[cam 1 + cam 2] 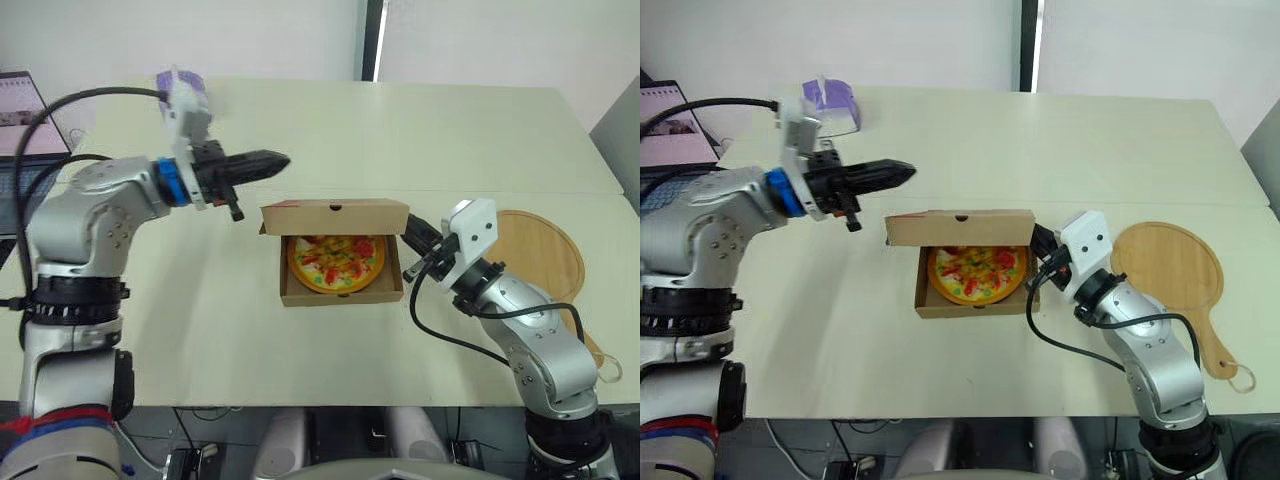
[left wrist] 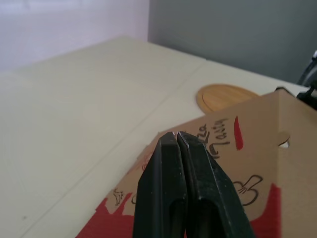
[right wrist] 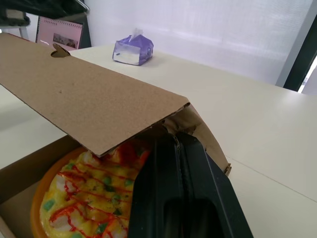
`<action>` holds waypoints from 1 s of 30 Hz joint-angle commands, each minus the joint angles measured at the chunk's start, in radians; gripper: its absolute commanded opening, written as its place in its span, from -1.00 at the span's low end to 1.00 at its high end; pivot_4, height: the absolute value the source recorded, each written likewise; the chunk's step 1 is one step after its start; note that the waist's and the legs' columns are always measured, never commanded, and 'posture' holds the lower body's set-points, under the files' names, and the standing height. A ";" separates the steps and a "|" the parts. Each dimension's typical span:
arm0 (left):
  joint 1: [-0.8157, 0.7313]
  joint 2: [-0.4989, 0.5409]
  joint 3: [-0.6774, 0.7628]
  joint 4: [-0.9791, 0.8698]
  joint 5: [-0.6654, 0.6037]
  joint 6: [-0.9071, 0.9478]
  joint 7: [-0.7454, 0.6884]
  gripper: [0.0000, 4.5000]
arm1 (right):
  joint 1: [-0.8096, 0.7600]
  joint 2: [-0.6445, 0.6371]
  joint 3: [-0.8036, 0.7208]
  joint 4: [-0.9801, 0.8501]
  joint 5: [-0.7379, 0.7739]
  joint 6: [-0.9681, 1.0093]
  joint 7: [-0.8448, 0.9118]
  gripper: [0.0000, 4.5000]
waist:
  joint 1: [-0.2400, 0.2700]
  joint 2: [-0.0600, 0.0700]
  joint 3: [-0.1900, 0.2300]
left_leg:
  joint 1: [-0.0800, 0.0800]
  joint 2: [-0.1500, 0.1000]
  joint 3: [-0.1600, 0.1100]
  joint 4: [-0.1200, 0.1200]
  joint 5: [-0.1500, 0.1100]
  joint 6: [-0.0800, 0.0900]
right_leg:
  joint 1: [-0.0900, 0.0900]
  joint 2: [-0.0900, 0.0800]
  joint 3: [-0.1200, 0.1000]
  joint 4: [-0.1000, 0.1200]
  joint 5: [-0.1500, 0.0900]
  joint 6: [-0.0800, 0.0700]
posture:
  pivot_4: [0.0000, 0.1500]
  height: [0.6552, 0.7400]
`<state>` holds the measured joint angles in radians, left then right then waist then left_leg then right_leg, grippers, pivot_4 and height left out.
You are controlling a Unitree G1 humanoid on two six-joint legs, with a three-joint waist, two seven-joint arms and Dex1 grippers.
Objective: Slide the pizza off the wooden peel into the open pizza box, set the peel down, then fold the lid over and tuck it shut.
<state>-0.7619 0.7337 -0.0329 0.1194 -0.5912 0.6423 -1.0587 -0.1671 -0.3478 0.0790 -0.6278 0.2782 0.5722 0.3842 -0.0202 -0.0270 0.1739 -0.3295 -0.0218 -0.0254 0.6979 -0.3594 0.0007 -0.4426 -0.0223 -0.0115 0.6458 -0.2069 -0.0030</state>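
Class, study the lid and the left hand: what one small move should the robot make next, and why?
Probably the left hand should push the half-raised lid down over the pizza. The pizza already lies in the box, the peel rests on the table, and the lid stands partly folded.

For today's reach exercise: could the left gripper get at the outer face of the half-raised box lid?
Probably yes: the left gripper hovers near the lid, its printed face ahead, nothing between.
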 commanded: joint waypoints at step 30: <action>0.039 -0.038 -0.105 0.061 0.240 -0.175 -0.177 -1.00 | 0.060 -0.507 -0.186 0.164 0.126 -0.266 0.590 0.97 | 0.014 -0.001 0.001 | 0.000 0.000 0.000 0.001 -0.003 0.005 | 0.001 0.000 0.000 0.000 0.000 0.000 | 1.00 1.00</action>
<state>-0.7175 0.6954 -0.1488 0.1894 -0.3604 0.4887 -1.2323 -0.0828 -0.8441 -0.0927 -0.4511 0.3781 0.3143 0.9579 -0.0058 -0.0280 0.1746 -0.3295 -0.0214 -0.0253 0.6993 -0.3622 0.0059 -0.4417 -0.0224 -0.0121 0.6457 -0.2069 -0.0026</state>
